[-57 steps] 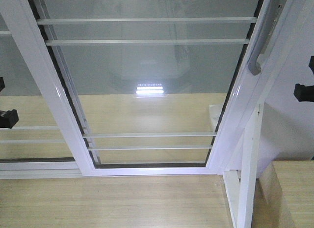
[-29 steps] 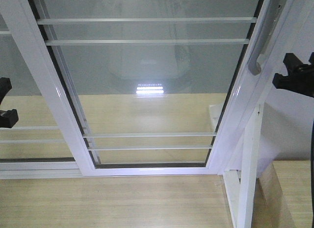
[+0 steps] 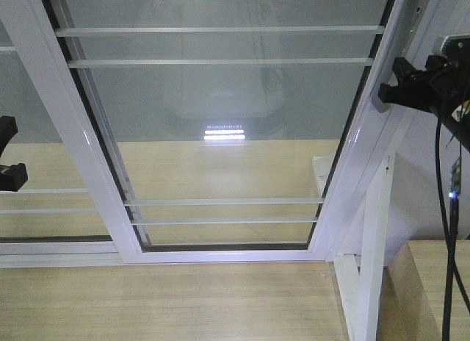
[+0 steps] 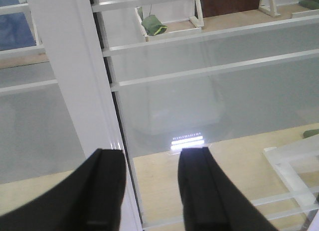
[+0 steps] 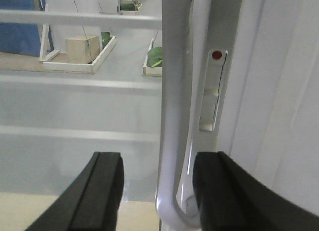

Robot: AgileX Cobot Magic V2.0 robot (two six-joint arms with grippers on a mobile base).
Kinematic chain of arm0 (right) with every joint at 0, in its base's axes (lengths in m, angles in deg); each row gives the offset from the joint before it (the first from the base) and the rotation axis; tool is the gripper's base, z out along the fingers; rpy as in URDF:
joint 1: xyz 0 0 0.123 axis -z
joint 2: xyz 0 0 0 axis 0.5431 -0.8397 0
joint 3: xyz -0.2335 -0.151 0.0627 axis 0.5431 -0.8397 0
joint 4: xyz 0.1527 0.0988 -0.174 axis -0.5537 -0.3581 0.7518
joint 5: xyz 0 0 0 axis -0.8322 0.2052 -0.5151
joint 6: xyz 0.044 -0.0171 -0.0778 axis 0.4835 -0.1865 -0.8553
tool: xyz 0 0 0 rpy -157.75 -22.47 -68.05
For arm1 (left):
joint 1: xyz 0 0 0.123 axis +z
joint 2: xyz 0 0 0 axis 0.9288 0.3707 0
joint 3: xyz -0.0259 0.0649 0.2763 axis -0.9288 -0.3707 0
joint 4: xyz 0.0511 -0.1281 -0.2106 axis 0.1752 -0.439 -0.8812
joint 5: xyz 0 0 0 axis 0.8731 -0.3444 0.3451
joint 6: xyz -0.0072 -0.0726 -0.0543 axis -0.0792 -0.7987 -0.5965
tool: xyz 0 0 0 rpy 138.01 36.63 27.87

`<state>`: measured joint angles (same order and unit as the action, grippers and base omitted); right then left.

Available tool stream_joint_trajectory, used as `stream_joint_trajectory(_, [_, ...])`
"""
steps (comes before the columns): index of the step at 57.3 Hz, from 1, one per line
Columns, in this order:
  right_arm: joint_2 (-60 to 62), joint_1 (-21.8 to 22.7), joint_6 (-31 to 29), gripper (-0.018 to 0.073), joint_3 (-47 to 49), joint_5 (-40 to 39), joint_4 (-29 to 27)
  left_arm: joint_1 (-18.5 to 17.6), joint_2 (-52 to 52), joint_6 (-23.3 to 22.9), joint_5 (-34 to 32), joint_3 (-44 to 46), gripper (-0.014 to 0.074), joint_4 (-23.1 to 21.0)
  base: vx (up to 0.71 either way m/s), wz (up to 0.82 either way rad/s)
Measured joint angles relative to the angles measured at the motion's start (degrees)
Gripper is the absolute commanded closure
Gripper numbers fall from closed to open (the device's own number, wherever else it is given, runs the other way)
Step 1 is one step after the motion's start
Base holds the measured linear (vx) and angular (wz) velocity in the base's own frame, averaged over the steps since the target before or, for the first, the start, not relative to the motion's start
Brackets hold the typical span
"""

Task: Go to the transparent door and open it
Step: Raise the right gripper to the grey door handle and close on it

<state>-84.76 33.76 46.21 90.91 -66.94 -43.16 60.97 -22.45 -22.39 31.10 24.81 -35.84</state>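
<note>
Lowered since a second ago, the right pincer [image 3: 394, 91] sits upper right, covering the handle's lower end. At the left edge, one left pincer [image 3: 9, 156] is cut off, fingers apart. One transparent door [image 3: 220, 135] fills the centre. Its single grey handle [image 5: 174, 91] stands between the right pincer's parted fingers; contact is unclear.

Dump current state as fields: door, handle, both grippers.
door: glass panel, white frame, horizontal bars
handle: grey, curved, on door's right side
right gripper: open, one finger on either side of handle, not closed on it
handle contact: cannot tell
left gripper: open, holding nothing, facing white stile
lock slot: beside handle, red dot at top
</note>
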Motion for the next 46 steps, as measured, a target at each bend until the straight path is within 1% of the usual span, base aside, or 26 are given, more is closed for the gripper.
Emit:
stream_joint_trajectory(6, [-2.46, 0.0, -0.2, 0.016, 4.97, 2.66, -1.1, 0.0, 0.0, 0.0, 0.0, 0.0, 0.0195, 0.0, 0.0, 0.0])
stream_joint_trajectory(26, [-10.54, 0.0, -0.24, 0.016, 18.45, 9.25, -0.86, 0.0, 0.0, 0.0, 0.0, 0.0, 0.0195, 0.0, 0.0, 0.0])
stream_joint_trajectory(36, [-13.06, 0.0, -0.24, 0.0166, 22.46, 10.82, -0.86, 0.0, 0.0, 0.0, 0.0, 0.0, 0.0195, 0.0, 0.0, 0.0])
stream_joint_trajectory(46, [-13.72, -0.21, -0.24, 0.0188, 23.7, 11.86, -0.37, 0.0, 0.0, 0.0, 0.0, 0.0, 0.0195, 0.0, 0.0, 0.0])
